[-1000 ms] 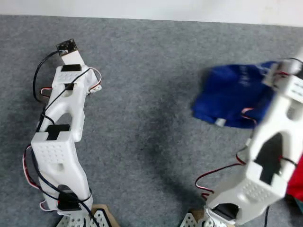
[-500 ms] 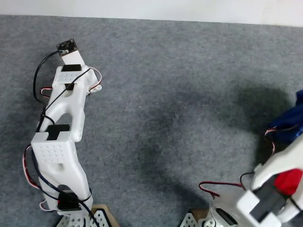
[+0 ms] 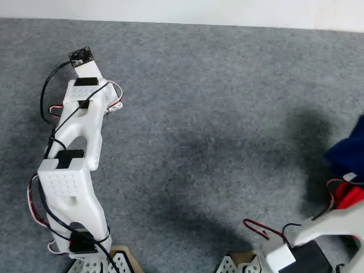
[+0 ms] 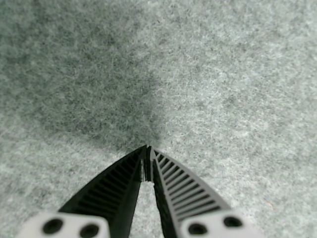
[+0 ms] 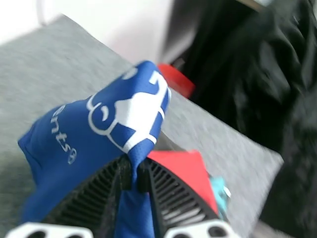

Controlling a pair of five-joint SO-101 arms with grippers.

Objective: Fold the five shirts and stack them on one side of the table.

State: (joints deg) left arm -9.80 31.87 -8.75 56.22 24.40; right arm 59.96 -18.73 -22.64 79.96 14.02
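The grey felt surface (image 3: pixel 216 114) carries two white plastic arms, both rooted along its 6 o'clock edge. The left arm (image 3: pixel 74 153) stands at about 8 o'clock and stretches towards 11 o'clock. In its wrist view the left end effector (image 4: pixel 147 151) has its black ribbed fingers (image 4: pixel 119 188) pressed together, tips meeting with nothing between them. It rests on bare felt, with its own shadow just ahead.

The right arm (image 3: pixel 324 233) sits at about 5 o'clock in the high view, drawn in near its base. The right end effector (image 5: pixel 133 168) pinches a fold of a blue shirt with white print (image 5: pixel 99 134). The cloth is gripped tightly between the two black ribbed fingers (image 5: pixel 171 191) and bunches up in front of them. In the high view this shirt shows as a dark blue mass at the 3 o'clock edge of the surface, partly cut off by the frame. It casts a broad shadow on the felt towards the centre.

Just beside the blue shirt, towards 4 o'clock, lies a bright red cloth (image 3: pixel 348 196), close against the right arm. The right wrist view shows the same red cloth lying on the surface below the end effector, with a small teal piece (image 5: pixel 218 191) next to it. Beyond the surface's edge lies a heap of black cloth (image 5: pixel 247 64).
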